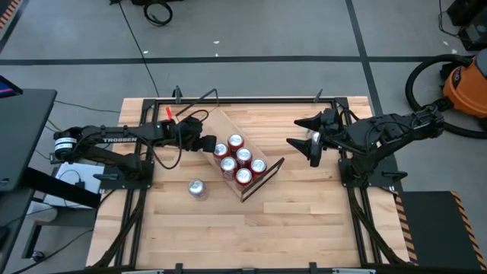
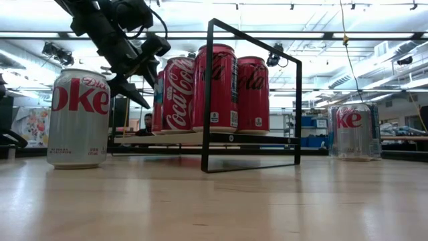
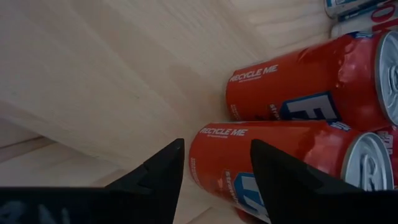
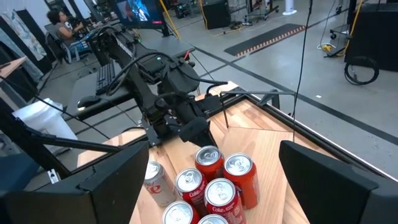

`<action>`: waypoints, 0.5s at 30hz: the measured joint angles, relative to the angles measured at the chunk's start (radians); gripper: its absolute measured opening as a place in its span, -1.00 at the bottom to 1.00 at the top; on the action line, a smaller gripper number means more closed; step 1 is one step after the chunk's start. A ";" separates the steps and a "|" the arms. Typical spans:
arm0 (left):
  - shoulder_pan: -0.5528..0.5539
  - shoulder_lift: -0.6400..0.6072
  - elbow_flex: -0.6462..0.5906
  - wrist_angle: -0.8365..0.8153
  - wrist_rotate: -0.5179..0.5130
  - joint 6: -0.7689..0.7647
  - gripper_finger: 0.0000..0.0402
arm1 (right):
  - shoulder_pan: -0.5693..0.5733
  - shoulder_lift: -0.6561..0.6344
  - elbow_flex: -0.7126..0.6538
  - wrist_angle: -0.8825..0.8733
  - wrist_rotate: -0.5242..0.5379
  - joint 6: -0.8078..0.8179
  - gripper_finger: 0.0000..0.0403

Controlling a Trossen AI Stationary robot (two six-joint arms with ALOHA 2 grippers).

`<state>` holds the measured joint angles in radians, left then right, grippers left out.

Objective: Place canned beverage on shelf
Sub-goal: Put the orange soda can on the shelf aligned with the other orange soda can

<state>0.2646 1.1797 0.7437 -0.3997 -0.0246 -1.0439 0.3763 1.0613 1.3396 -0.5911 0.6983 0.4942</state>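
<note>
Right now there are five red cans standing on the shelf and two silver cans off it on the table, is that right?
Not quite. Two silver cans stand off the shelf on the table in the high view. The red cans on the shelf are six, not five. The low view shows a second silver can, and the high view places one there too.

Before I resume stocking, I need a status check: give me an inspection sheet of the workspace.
Surface: light wooden table, no spills seen.
Job's things: shelf diagonal mid-table; six red cans upright at one end; one silver can on the table beside it; low view shows a second silver can off the shelf.
Clutter: nothing seen.
Grippers: left gripper at the nearest red can, jaws apart, grip unconfirmed; right gripper waits right of the shelf, jaws open.
Cables: black cable loops behind the left gripper.
Surroundings: orange vacuum on floor; seated person beyond.
</note>
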 joint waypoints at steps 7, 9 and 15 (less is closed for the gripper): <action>0.000 0.000 -0.001 0.032 -0.001 0.012 -0.03 | 0.000 0.000 0.000 0.000 0.000 -0.003 0.84; 0.000 0.000 -0.001 0.041 -0.002 0.012 -0.03 | 0.000 0.000 0.000 0.000 0.010 -0.006 0.84; 0.000 0.000 -0.001 0.038 -0.020 0.068 -0.03 | 0.000 0.000 0.000 0.000 0.016 -0.016 0.84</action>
<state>0.2648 1.1797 0.7429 -0.3614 -0.0448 -0.9754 0.3763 1.0615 1.3396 -0.5911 0.7141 0.4786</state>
